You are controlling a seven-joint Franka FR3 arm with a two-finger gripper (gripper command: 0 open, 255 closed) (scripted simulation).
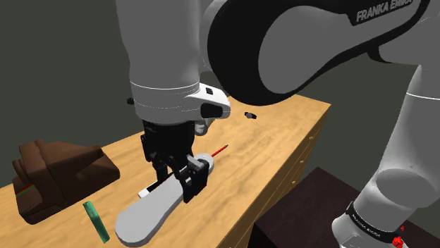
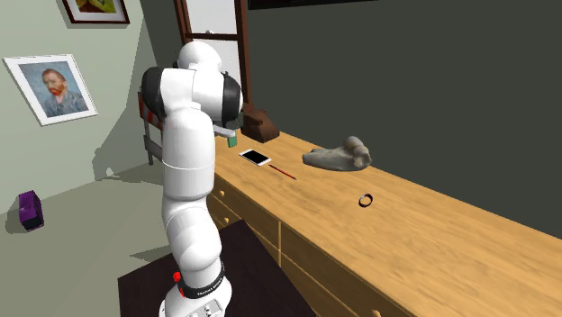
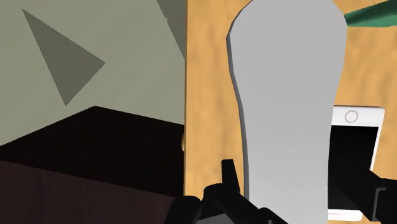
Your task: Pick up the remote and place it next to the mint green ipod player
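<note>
You are gripping the grey remote (image 1: 149, 213) at one end, the gripper (image 1: 180, 181) fingers clamping its sides, and its long axis is pointing away from them, its far tip lying near the green player (image 1: 95, 221).
</note>
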